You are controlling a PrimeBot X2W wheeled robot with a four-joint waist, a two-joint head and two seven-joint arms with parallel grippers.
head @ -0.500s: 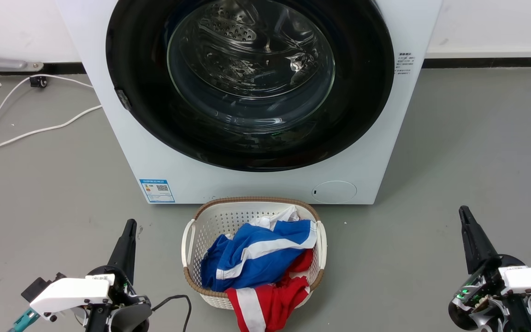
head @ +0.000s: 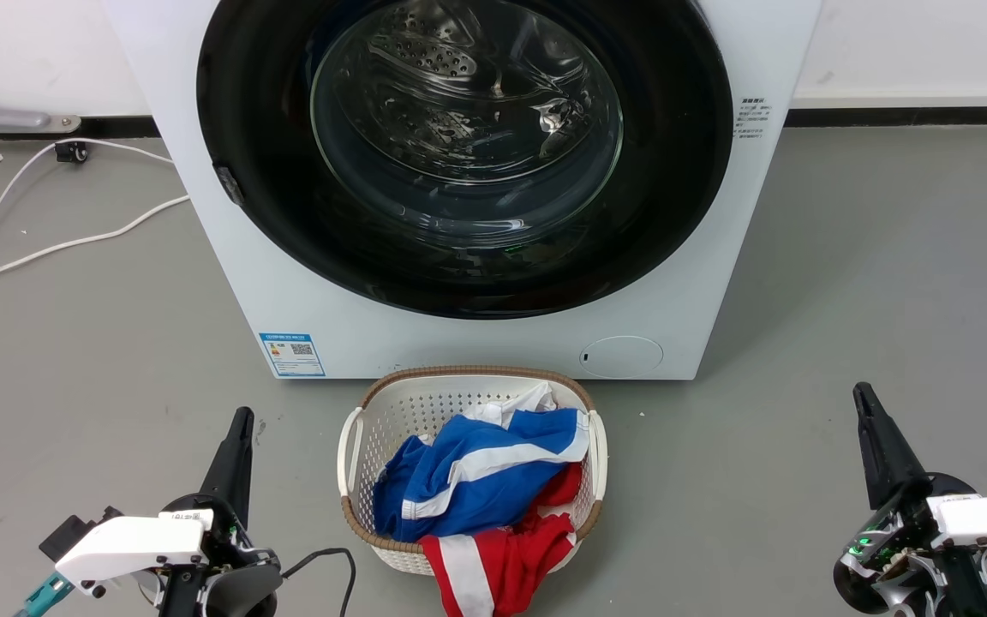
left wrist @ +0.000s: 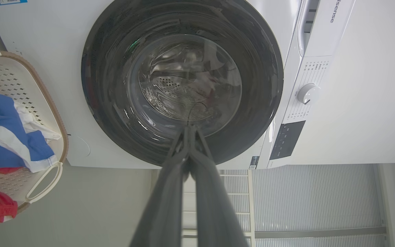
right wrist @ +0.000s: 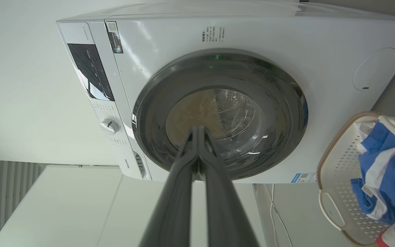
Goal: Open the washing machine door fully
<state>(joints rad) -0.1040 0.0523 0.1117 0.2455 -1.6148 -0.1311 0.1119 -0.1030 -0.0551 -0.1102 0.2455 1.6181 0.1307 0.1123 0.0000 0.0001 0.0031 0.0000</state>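
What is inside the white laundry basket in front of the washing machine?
The laundry basket holds a blue-and-white garment on top, a red-and-white garment spilling over its near rim, and some white cloth at the back. Anything beneath them is covered.

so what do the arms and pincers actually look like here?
Left pincer and right pincer: two long, tapering matte-black fingers each, on black mounts with a white moulded plastic housing. A thin black cable loops by the left wrist, with a teal plug; small green lights glow at the right wrist.
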